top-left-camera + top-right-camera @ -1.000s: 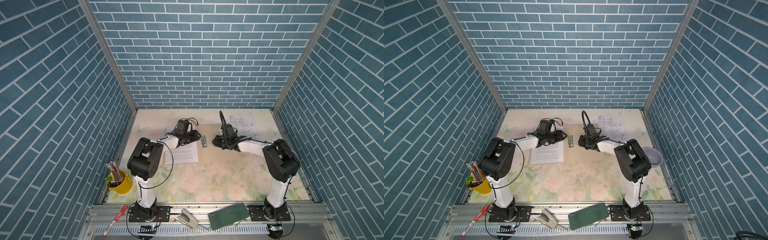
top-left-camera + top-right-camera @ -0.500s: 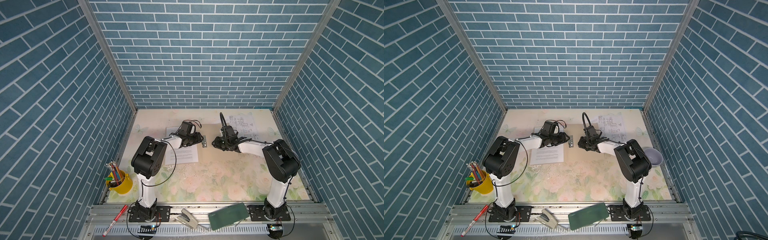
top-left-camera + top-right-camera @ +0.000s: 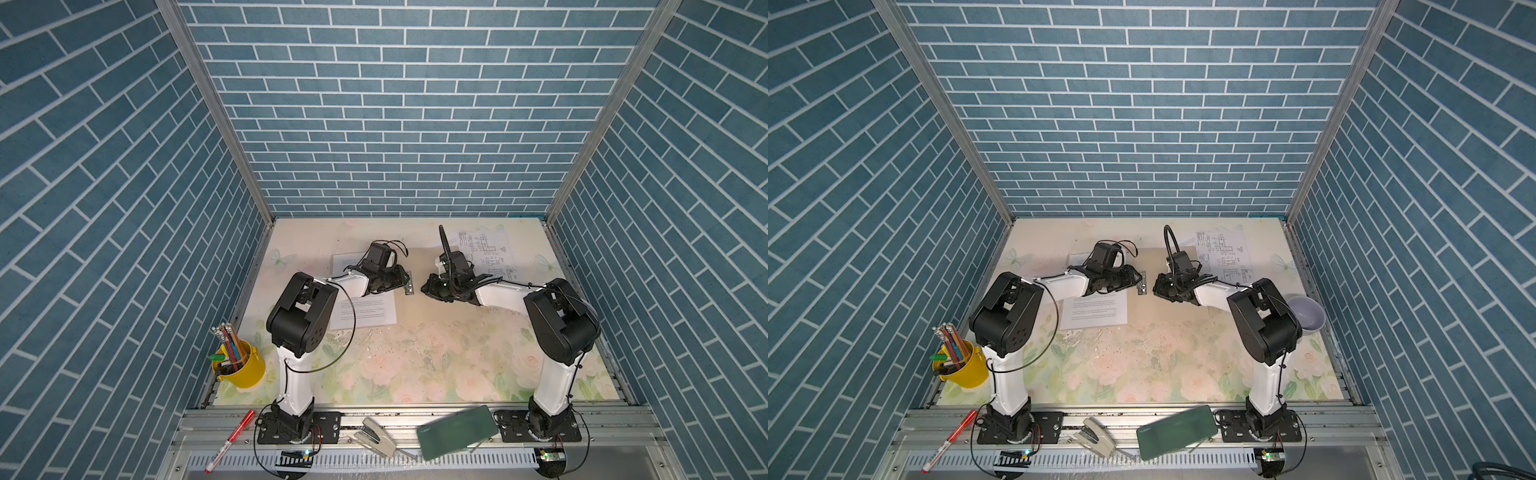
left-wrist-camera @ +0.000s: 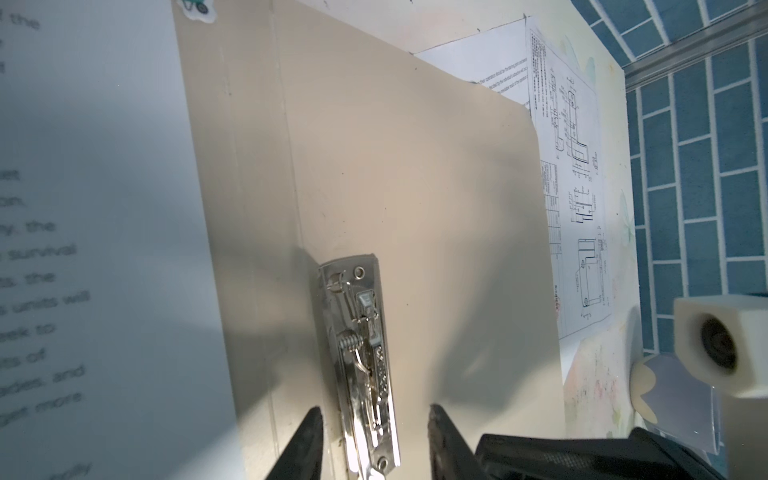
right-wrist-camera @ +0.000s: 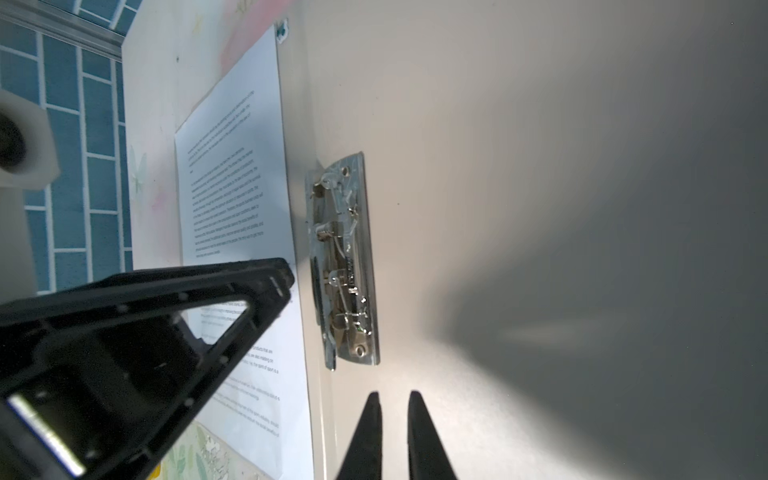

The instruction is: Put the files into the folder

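Both arms fold forward from their bases and reach in low toward the middle of the frame, wrists nearly level and tips facing each other across the metal clip [image 3: 409, 286].

The left end effector [image 3: 401, 283] is open. The left wrist view shows its fingers [image 4: 313, 419] either side of the clip's near end, without visible contact.

The right end effector [image 3: 424, 287] hangs just short of the clip. Its fingers [image 5: 372, 415] are almost together with a thin slit between them, gripping nothing.

The tan folder [image 3: 436, 311] lies open and flat at centre frame, with the clip on its spine. A printed text sheet [image 3: 365, 316] lies just left of the clip, partly under the left forearm. The diagram sheet [image 3: 488, 253] sits upper right, its near edge tucked under the folder's far corner; the left wrist view makes that overlap plain.

In a top view a pale bowl [image 3: 1306, 318] shows, at the right edge behind the right arm.

Open floral tabletop [image 3: 415, 365] spreads across the lower middle of the frame. A yellow pencil cup [image 3: 241, 368] stands at the lower left corner.
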Controlling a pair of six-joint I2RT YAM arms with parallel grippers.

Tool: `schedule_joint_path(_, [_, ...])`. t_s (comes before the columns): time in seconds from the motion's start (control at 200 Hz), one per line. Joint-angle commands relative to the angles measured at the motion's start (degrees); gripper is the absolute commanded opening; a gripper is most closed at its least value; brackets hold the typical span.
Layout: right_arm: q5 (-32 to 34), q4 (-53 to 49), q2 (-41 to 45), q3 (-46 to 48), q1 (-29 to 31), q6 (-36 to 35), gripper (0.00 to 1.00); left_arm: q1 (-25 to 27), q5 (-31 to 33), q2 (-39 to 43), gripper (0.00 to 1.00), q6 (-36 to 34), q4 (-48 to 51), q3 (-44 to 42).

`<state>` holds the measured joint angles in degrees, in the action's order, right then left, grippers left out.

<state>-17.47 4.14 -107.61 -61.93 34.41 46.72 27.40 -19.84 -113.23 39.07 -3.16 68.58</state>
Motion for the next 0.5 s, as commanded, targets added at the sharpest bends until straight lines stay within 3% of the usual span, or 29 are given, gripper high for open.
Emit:
schedule_joint_path(0.0, [-1.6,2.8,-0.9,1.2,0.6,1.4,0.17,0.2,1.6,-1.6,0.39,-0.1,1.4,1.5])
schedule_joint_path(0.175, [-2.4,3.7,-1.7,0.9,0.8,1.3,0.18,0.2,2.4,-2.5,0.33,-0.2,2.1,3.2])
schedule_joint_path(0.495, [-3.2,4.9,-3.1,0.3,1.6,1.4,0.20,-0.1,4.5,-4.9,0.32,-0.2,3.9,5.4])
